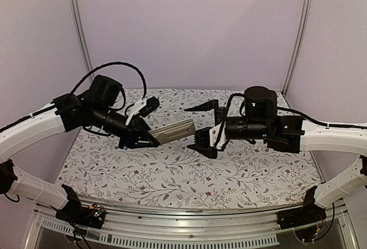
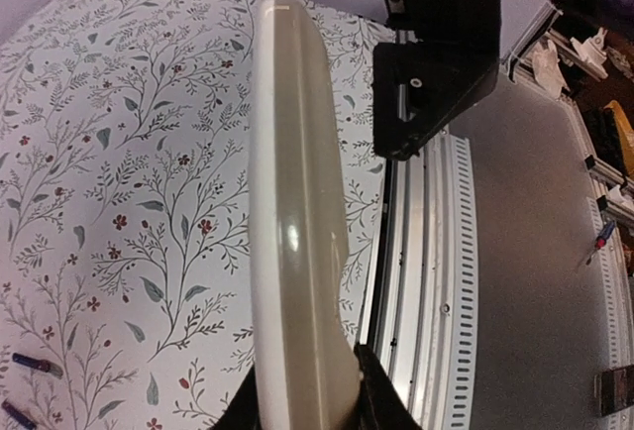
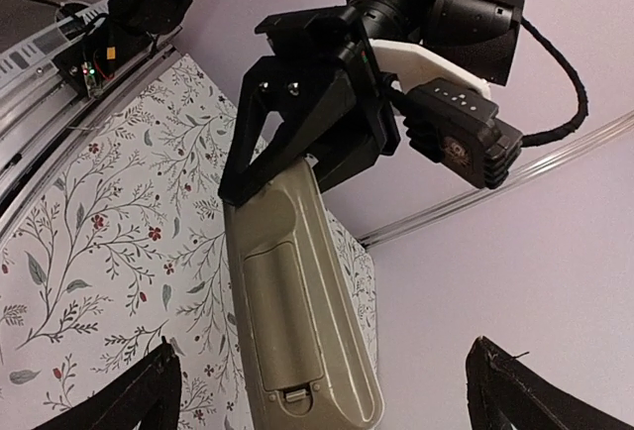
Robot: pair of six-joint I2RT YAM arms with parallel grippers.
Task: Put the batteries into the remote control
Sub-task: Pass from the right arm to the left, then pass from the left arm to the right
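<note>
My left gripper [image 1: 147, 138] is shut on one end of the remote control [image 1: 175, 129] and holds it above the table, pointing right. In the left wrist view the remote [image 2: 297, 222] shows edge-on between the jaws of the left gripper [image 2: 307, 405]. In the right wrist view its greyish-tan back [image 3: 297, 311] faces the camera with the battery cover in place. My right gripper [image 1: 200, 127] is open, one finger on either side of the remote's free end without touching it; its fingertips [image 3: 139, 390] show at the bottom corners. Two batteries [image 2: 35, 363] lie on the cloth.
A floral cloth [image 1: 172, 174] covers the table. Purple walls stand behind and to both sides. A metal rail [image 2: 426, 281] runs along the near edge, with the arm bases on it. One of the right gripper's fingers [image 2: 436, 53] hangs near the remote's tip.
</note>
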